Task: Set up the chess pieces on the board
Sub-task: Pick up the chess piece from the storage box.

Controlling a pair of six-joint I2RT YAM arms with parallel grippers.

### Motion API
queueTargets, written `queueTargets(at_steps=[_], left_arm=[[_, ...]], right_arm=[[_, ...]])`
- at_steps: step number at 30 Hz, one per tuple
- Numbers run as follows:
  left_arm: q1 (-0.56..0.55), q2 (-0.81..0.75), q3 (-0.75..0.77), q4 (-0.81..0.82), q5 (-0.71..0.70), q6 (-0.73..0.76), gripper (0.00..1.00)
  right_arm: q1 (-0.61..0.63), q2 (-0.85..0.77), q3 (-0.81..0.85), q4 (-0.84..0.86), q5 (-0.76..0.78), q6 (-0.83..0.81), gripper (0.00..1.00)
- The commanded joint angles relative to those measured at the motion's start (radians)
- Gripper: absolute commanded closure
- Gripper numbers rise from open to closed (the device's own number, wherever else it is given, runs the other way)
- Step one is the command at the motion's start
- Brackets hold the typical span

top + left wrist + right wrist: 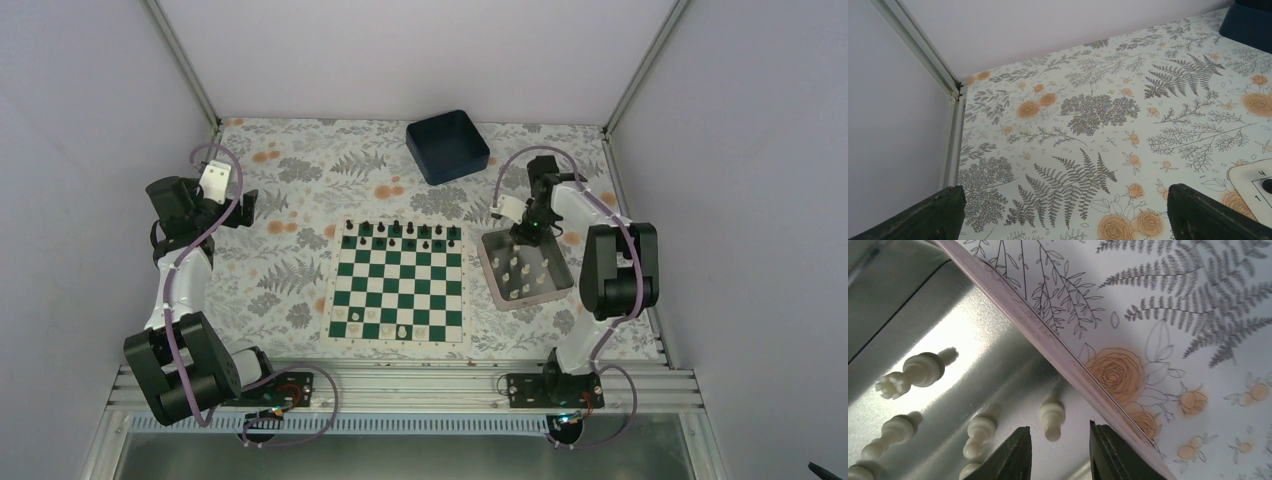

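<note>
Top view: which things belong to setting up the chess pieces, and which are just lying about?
Job: board; white chess pieces, most in the silver tray; right gripper, partly open over that tray.
Lying about: dark blue bin; black pieces on the board's far row; left gripper, open, off the board.

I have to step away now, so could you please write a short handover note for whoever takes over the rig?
Left gripper: open, empty, over the floral tablecloth.
Right gripper: partly open, low in the silver metal tray, a cream pawn ahead of its fingertips, not gripped.
Done: a few cream plastic chess pieces on the near rows of the green-and-white chessboard; small black chess pieces line the far row.
To do: move the tray's pieces across.
</note>
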Motion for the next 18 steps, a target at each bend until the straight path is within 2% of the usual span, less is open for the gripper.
queueTargets(at_steps=[1,10,18], left_arm=[[0.006,-0.012,-0.003,0.001,0.021,-0.003,0.0],[0.006,-0.007,-0.004,0.003,0.023,-0.002,0.0],[0.006,-0.007,-0.003,0.0,0.023,-0.002,0.0]], right_arm=[[-0.013,0.042,-0.02,0.028,-0.042,-0.012,0.68],[-0.027,0.057,-0.049,0.041,-0.033,-0.013,0.71],[-0.032,0.053,-0.053,0.046,-0.042,-0.011,0.93]])
